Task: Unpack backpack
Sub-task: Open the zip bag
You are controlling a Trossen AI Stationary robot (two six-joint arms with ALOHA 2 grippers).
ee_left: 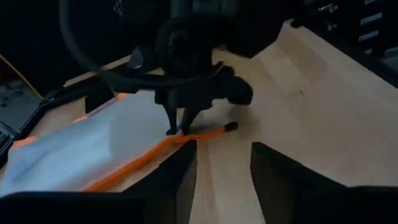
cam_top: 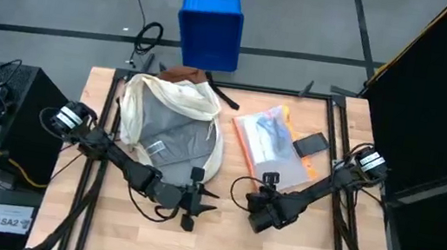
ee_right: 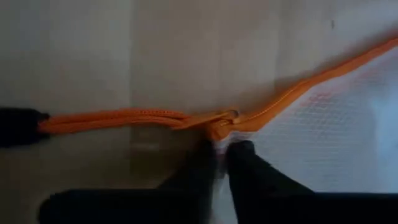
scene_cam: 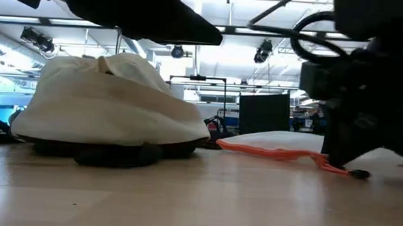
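On the bench [cam_top: 294, 249], right of the backpack [cam_top: 172, 127], the right claw [ee_right: 221, 148] is pinched almost closed on the orange zipper edge of the clear pouch [cam_top: 269, 140]. Thin tape, shallow bite: a sideways tug could slip it or drag the pouch into the dark block [cam_top: 311, 143]. Left claw [ee_left: 222, 163] gapes empty just off the backpack's near edge.
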